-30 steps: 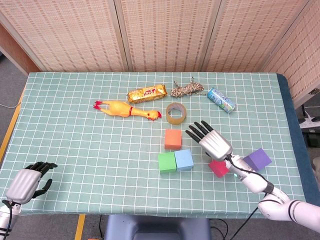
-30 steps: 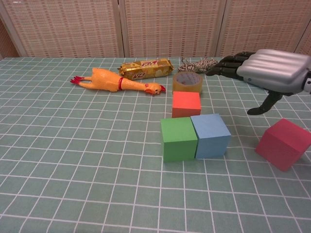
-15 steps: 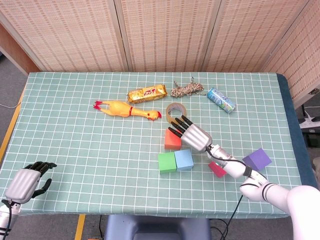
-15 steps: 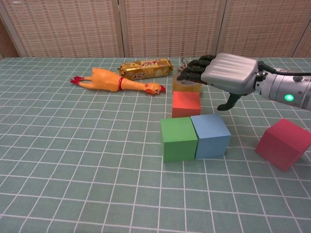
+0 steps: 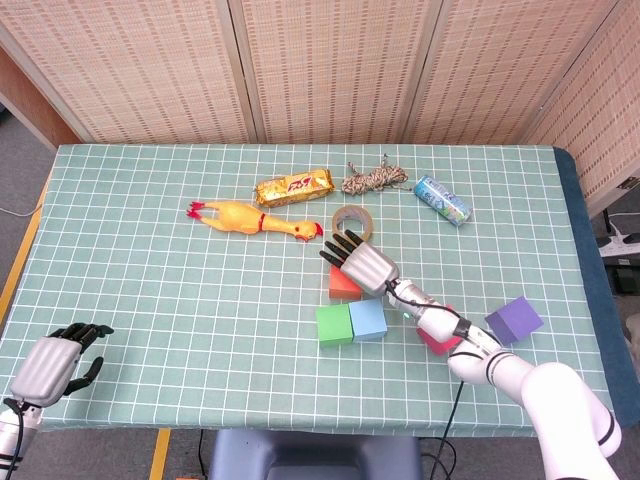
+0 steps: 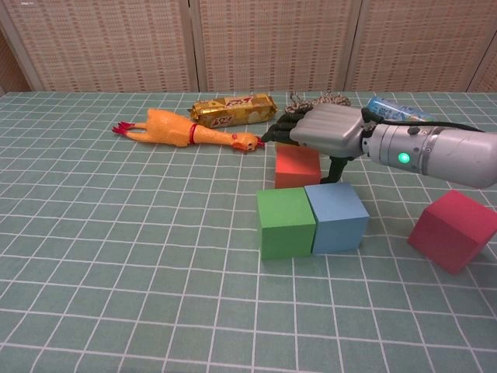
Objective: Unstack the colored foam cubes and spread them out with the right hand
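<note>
The right hand (image 6: 320,130) is hovering over the orange cube (image 6: 297,166) at mid-frame, fingers (image 5: 338,246) extended and slightly apart, clasping nothing. The green cube (image 6: 285,221) and blue cube (image 6: 337,217) are sitting touching below it; the red cube (image 6: 453,230) is lying at lower right. The left hand (image 5: 52,362) is resting with fingers loosely apart at the desk's (image 5: 150,290) lower-left corner.

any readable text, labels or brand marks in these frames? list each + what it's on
Gold snack wrapper: red lettering across its face, too blurred to read in both views.
Small blue-green can: printed pattern, no legible words.
Tape roll: no marking visible.
Foam cubes, e.g. the green cube and blue cube: plain faces, no text.
Right arm: only a green indicator light, no label.
</note>
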You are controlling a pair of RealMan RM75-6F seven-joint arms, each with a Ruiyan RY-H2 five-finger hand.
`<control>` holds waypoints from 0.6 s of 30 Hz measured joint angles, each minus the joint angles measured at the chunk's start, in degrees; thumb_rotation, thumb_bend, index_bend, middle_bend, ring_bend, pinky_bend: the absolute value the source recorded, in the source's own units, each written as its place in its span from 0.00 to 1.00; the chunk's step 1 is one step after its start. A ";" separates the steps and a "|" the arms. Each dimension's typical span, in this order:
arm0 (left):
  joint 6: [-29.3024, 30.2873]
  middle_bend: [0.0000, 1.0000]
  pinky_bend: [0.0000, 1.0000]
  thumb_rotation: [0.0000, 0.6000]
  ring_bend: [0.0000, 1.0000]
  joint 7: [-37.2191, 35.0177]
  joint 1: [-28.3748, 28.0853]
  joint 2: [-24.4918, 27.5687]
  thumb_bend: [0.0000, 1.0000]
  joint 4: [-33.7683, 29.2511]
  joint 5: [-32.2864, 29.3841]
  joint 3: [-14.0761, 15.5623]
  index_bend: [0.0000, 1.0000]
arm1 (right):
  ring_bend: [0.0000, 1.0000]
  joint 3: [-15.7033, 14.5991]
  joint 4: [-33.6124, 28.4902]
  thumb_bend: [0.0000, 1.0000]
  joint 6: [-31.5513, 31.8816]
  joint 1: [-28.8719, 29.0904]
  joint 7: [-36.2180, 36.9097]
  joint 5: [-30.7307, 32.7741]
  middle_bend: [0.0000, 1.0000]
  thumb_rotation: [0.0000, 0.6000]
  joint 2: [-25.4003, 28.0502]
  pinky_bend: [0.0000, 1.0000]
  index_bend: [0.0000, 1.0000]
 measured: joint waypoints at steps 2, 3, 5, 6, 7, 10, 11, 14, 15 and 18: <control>0.01 0.36 0.47 1.00 0.30 -0.09 -0.01 0.04 0.46 0.01 0.02 -0.01 0.31 | 0.00 0.00 1.12 0.11 -0.21 0.44 0.09 0.42 0.04 1.00 -0.87 0.12 0.00; 0.03 0.36 0.47 1.00 0.30 -0.15 -0.01 0.07 0.46 -0.02 0.02 -0.01 0.31 | 0.00 -0.02 1.52 0.11 -0.24 0.57 0.17 0.62 0.04 1.00 -1.23 0.12 0.00; 0.21 0.36 0.47 1.00 0.30 -0.20 0.06 0.11 0.46 -0.04 0.05 -0.01 0.31 | 0.00 -0.07 2.07 0.11 -0.28 0.74 0.70 1.05 0.04 1.00 -1.75 0.12 0.00; 0.30 0.36 0.47 1.00 0.30 -0.22 0.08 0.12 0.46 -0.02 0.05 -0.04 0.31 | 0.00 -0.10 2.19 0.11 -0.32 0.78 1.04 1.20 0.04 1.00 -1.89 0.12 0.00; 0.34 0.36 0.47 1.00 0.30 -0.25 0.10 0.12 0.46 -0.01 0.05 -0.06 0.31 | 0.00 -0.14 2.33 0.11 -0.38 0.83 1.42 1.35 0.04 1.00 -2.02 0.12 0.00; 0.37 0.36 0.47 1.00 0.30 -0.25 0.10 0.14 0.46 0.02 0.05 -0.10 0.31 | 0.00 -0.35 2.96 0.11 -0.84 1.05 2.63 1.95 0.04 1.00 -2.50 0.12 0.00; 0.35 0.36 0.47 1.00 0.30 -0.25 0.07 0.13 0.46 0.03 0.04 -0.12 0.31 | 0.00 -0.44 3.23 0.11 -1.07 1.15 2.98 2.21 0.04 1.00 -2.71 0.12 0.00; 0.38 0.36 0.47 1.00 0.30 -0.23 0.14 0.13 0.46 0.02 0.17 0.01 0.31 | 0.00 -0.69 3.36 0.12 -1.56 1.27 3.96 2.56 0.05 1.00 -2.98 0.12 0.00; 0.35 0.36 0.47 1.00 0.30 -0.24 0.11 0.13 0.46 0.02 0.17 0.00 0.31 | 0.00 -0.79 3.32 0.13 -1.71 1.30 4.36 2.64 0.06 1.00 -3.01 0.12 0.00; 0.30 0.36 0.47 1.00 0.30 -0.31 0.08 0.14 0.46 0.06 0.16 -0.01 0.31 | 0.00 -1.38 3.14 0.15 -1.90 1.32 5.76 2.73 0.13 1.00 -3.00 0.12 0.03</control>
